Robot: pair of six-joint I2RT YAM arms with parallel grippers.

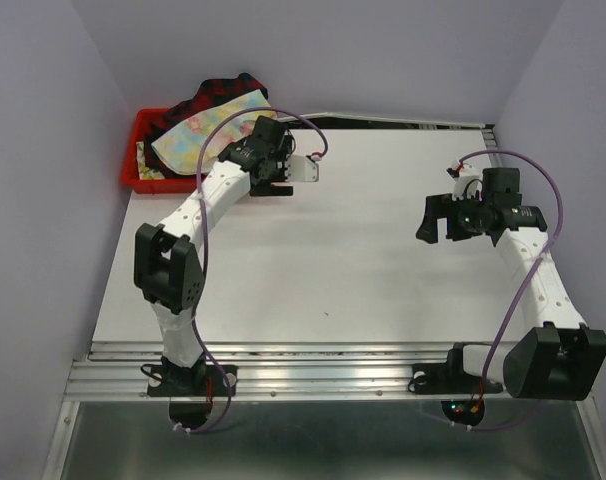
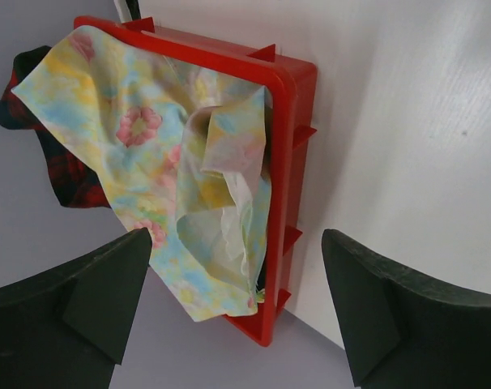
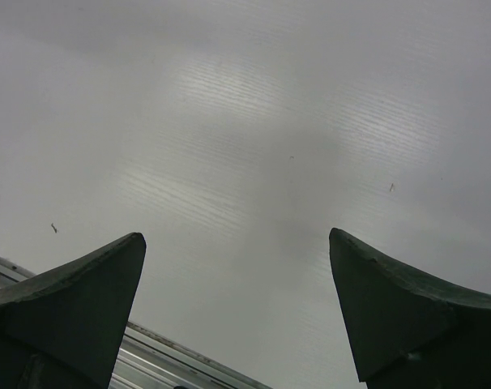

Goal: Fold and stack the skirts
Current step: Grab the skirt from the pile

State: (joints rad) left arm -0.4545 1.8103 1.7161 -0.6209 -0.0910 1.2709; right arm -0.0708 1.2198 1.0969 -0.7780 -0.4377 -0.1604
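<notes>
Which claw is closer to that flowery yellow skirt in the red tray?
Left. The left gripper hovers open beside the floral skirt; the right gripper hangs open across the table, far from it.

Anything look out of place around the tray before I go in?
Yes: the floral skirt lies crumpled in the red tray, draped over its rim, and the plaid skirt spills out past the tray's far edge. Nothing looks damaged.

- Top view: bright, even overhead light. The white bench (image 1: pixel 383 250) shows no harsh glare, only faint shadows.
- Left wrist view: sharp. The red tray (image 2: pixel 298 121) casts a soft shadow.
- Right wrist view: dimmer and grey, with a pale sheen on the bench. The right gripper (image 3: pixel 236 235) looks dark and soft-edged.
</notes>
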